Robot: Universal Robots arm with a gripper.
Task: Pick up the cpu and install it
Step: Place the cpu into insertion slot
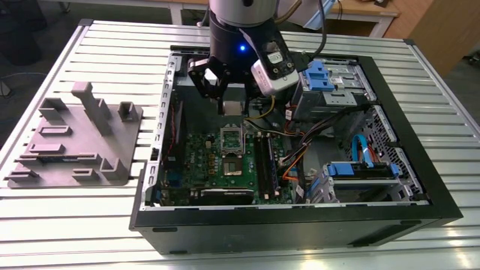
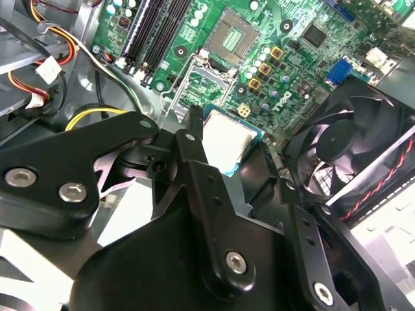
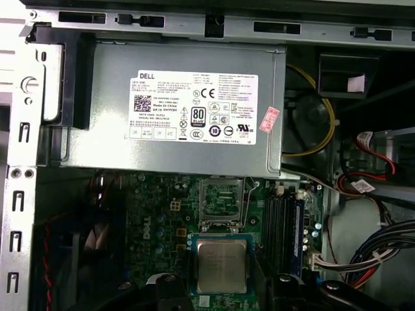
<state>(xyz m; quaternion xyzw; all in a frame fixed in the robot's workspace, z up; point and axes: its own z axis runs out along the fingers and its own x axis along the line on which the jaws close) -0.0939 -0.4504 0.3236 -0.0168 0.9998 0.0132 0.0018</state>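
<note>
- Currently, in the exterior view, the arm hangs over an open computer case [image 1: 300, 216] on a slatted metal table [image 1: 112, 50]. Its gripper [image 1: 231, 102] pinches the cpu [image 1: 231, 108] above the green motherboard [image 1: 199, 157], apart from the open socket [image 1: 230, 167]. A grey fixture plate [image 1: 75, 146] sits outside the case on the exterior view's left.
- In the second wrist view, black fingers [image 2: 194, 162] clamp the chip by its edges, metal lid showing, clear of the board. The raised load frame [image 2: 194, 84] and the socket lie beyond it, between the memory slots [image 2: 152, 26] and a fan [image 2: 343, 149]. Done well, the descent looks to need a level chip coming straight down, clear of that frame and never dragged across the contacts.
- In the first wrist view, the cpu sits square-on below the silver power supply [image 3: 188, 103], its sides roughly parallel to the frame. Cables [image 3: 382, 253] lie well aside. Orientation is best matched to the socket before the grip loosens.
</note>
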